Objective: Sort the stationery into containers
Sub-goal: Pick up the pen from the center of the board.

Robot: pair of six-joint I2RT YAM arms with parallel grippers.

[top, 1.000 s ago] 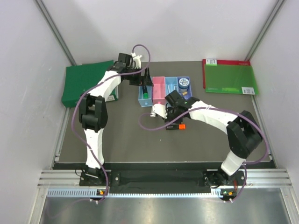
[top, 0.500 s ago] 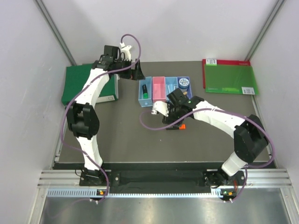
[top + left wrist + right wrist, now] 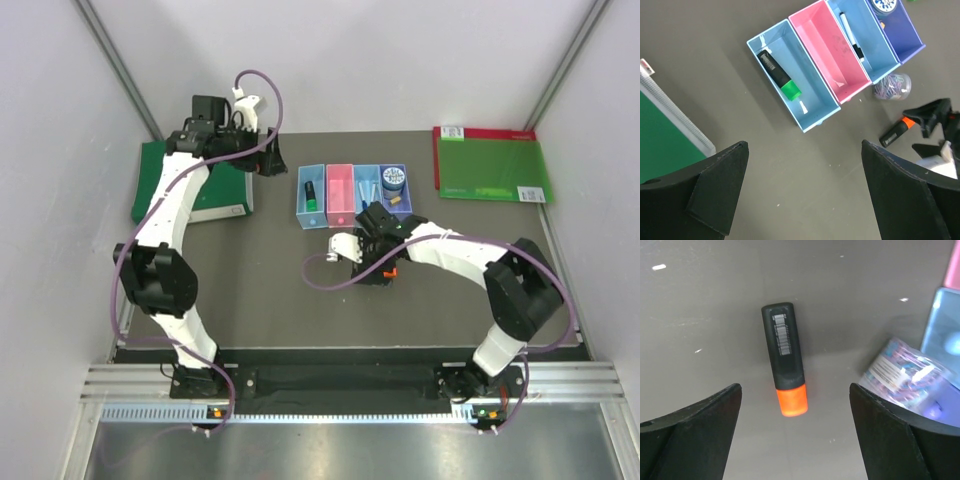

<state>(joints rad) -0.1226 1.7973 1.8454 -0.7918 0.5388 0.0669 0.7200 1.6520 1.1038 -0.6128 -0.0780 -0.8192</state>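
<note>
The containers are four joined trays (image 3: 340, 222), (image 3: 816, 119). A green-capped highlighter (image 3: 779, 75) lies in the first light blue tray. A black-white marker (image 3: 851, 37) lies in the third tray and a round tin (image 3: 885, 4) in the purple-blue one. The clear clip box (image 3: 892, 86), (image 3: 905, 377) sits on the table beside the trays. The orange-capped highlighter (image 3: 785, 365), (image 3: 386, 272) lies flat on the table, cap toward my right gripper (image 3: 795, 440), (image 3: 376, 262), which stands open around it without touching. My left gripper (image 3: 805, 195), (image 3: 268, 160) hangs open and empty, high and left of the trays.
A dark green folder (image 3: 175, 185) lies at the back left under my left arm. A green red-edged board (image 3: 490, 165) lies at the back right. The right arm's purple cable (image 3: 318, 272) loops over the table left of the orange highlighter.
My right gripper has gone from shut to wide open over the orange-capped highlighter. My left arm has drawn back up and to the left, away from the first tray where the green-capped highlighter lies.
</note>
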